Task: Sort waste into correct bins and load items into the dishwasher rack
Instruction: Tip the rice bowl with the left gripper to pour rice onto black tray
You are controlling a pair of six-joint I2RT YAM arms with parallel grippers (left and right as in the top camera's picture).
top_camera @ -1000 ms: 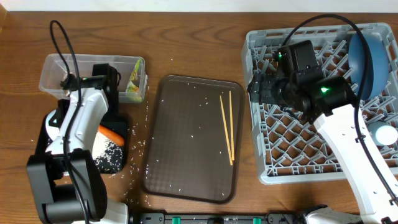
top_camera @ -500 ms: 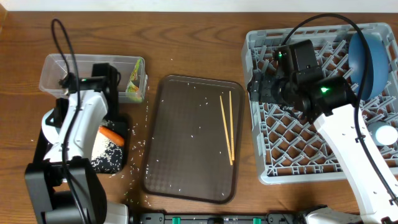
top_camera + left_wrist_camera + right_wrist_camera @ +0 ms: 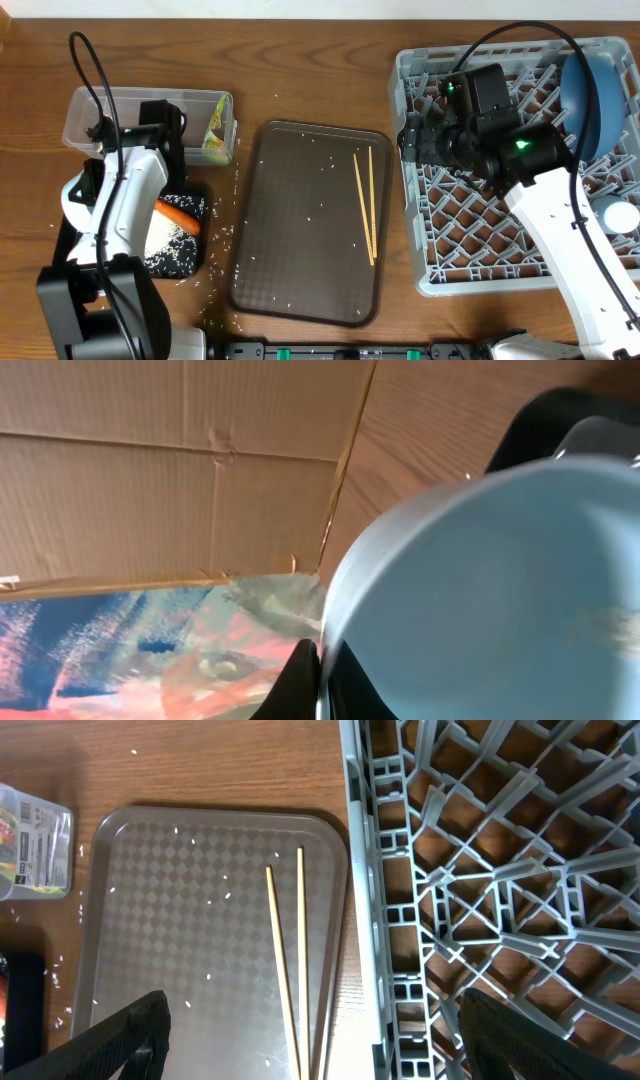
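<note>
My left gripper is shut on the rim of the light-blue cup, which fills the left wrist view. In the overhead view the left arm is over the black tray, which holds the orange carrot and a heap of rice. The clear tub holds the yellow-green wrapper. My right gripper is open and empty above the left edge of the grey rack. The chopsticks lie on the brown tray. The dark-blue dish stands in the rack.
A pale round vessel sits at the rack's right side. Rice grains are scattered on the table beside the black tray and over the brown tray. The right wrist view shows the chopsticks, the rack and a corner of the clear tub.
My left arm has shifted a little up and to the left over the black tray, still holding the cup. The right arm has not moved.
</note>
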